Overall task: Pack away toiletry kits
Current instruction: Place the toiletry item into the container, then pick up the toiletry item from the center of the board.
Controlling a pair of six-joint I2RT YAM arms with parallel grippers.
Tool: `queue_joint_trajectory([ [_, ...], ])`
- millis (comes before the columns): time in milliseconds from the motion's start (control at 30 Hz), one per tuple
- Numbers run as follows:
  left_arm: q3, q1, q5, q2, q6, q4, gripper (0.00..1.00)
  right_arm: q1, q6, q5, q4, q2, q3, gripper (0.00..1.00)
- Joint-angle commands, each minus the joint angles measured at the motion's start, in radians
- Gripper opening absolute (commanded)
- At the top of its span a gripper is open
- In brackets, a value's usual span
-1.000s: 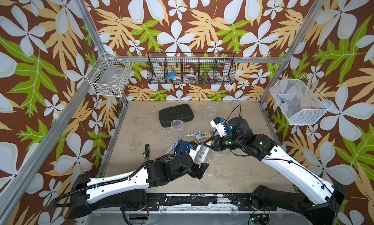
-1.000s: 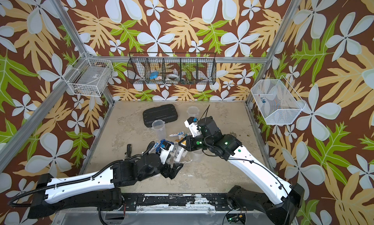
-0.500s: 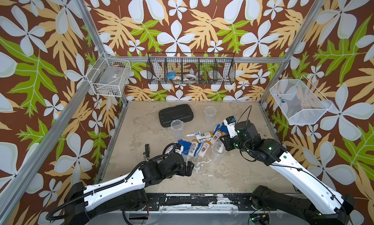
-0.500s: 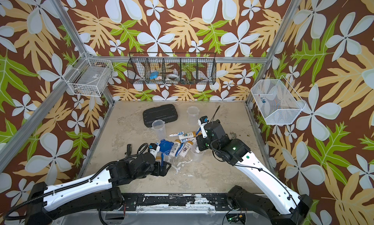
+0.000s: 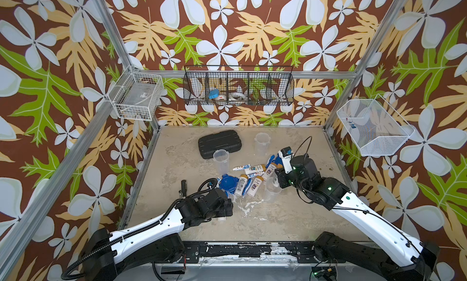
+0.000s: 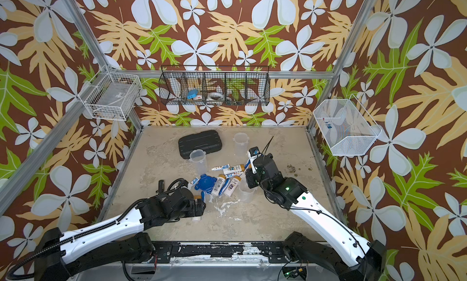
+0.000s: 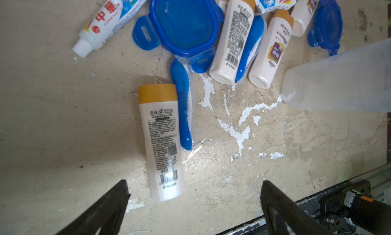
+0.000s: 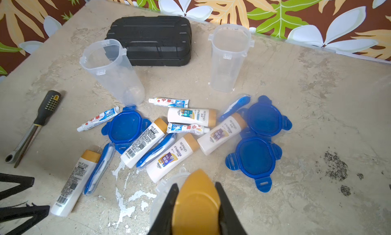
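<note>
Hard case [image 5: 219, 144]: black, ribbed, shut, lying flat toward the back of the tabletop [image 5: 174, 163].
Screwdriver [image 8: 40, 117]: black handle, lying near the left edge.
Tabletop: beige and mottled, with white smears [image 7: 232, 126].
Back wall: black wire basket [image 5: 238, 89] holding small items.
Side walls: left white basket [image 5: 136, 96], right white basket [image 5: 374, 128].

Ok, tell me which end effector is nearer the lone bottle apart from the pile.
Left. The left end effector hovers open at the lone bottle's base; the right end effector is farther off, shut on a second bottle.

Left pincer [image 7: 194, 184] spread wide — bottle [image 7: 161, 138] lying flat, base between tips; toothbrush [image 7: 184, 109] just beside.
</note>
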Motion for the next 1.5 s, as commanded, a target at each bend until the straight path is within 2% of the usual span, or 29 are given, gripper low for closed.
queue_joint_trajectory([
  [0, -0.011, 0.009, -0.006, 0.026, -0.017, -0.026, 0.98, 0.001, -0.008, 0.0, 0.076, 0.008, -0.03, 0.04],
  [400, 0.013, 0.014, -0.034, 0.229, -0.002, -0.014, 0.85, 0.035, -0.008, 0.044, 0.144, 0.01, -0.152, 0.14],
  [900, 0.004, 0.016, -0.025, 0.396, 0.028, 0.037, 0.69, 0.04, 0.02, 0.075, 0.159, -0.024, -0.22, 0.4],
  [1033, -0.001, 0.016, -0.02, 0.411, 0.035, 0.036, 0.59, 0.039, 0.023, 0.077, 0.15, -0.036, -0.214, 0.42],
  [1133, -0.01, 0.016, -0.008, 0.404, 0.039, 0.039, 0.36, 0.039, 0.029, 0.079, 0.128, -0.046, -0.192, 0.44],
  [1200, -0.013, 0.015, 0.0, 0.403, 0.043, 0.039, 0.27, 0.039, 0.037, 0.079, 0.1, -0.054, -0.167, 0.46],
  [1467, 0.009, 0.016, -0.013, 0.309, 0.07, -0.003, 0.1, 0.039, 0.082, 0.006, -0.078, -0.114, -0.068, 0.63],
])
